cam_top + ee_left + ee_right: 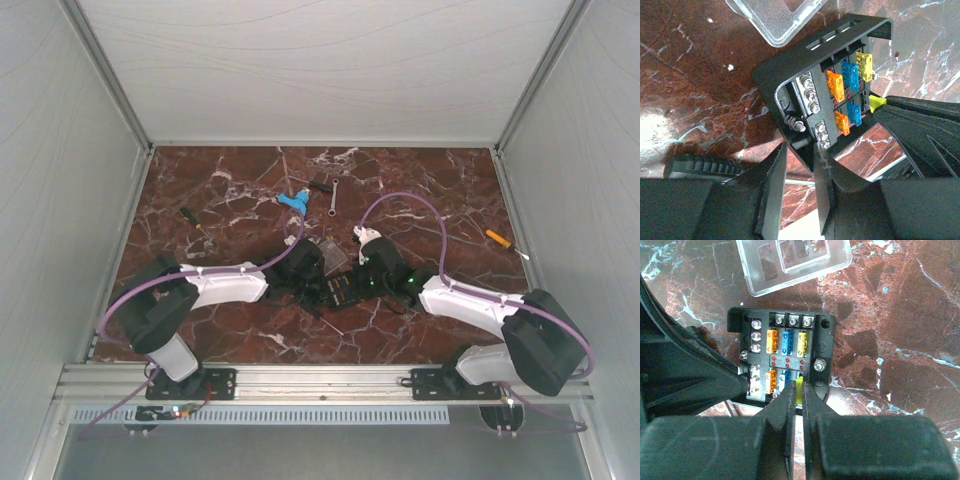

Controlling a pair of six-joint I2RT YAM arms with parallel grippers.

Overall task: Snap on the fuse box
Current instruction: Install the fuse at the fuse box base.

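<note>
Overhead, the table (230, 200) is shown with the fuse box (785, 357) mostly in view between the grippers; by the wrist views it is shown uncovered, clear lid (795, 262) just beside. The left gripper (800, 148) is closing at its corner, a yellow fuse (798, 386) is clamped by the right gripper (800, 391).

Red marble table (200, 330), fuse box (785, 360), clear lid (795, 265), blue piece (294, 203), wrench (333, 196)

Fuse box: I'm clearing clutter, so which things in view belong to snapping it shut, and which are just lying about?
Job: fuse box, clear lid, yellow fuse.
Lying about: blue plastic piece, wrench, orange-handled screwdriver, black-handled screwdriver.
</note>
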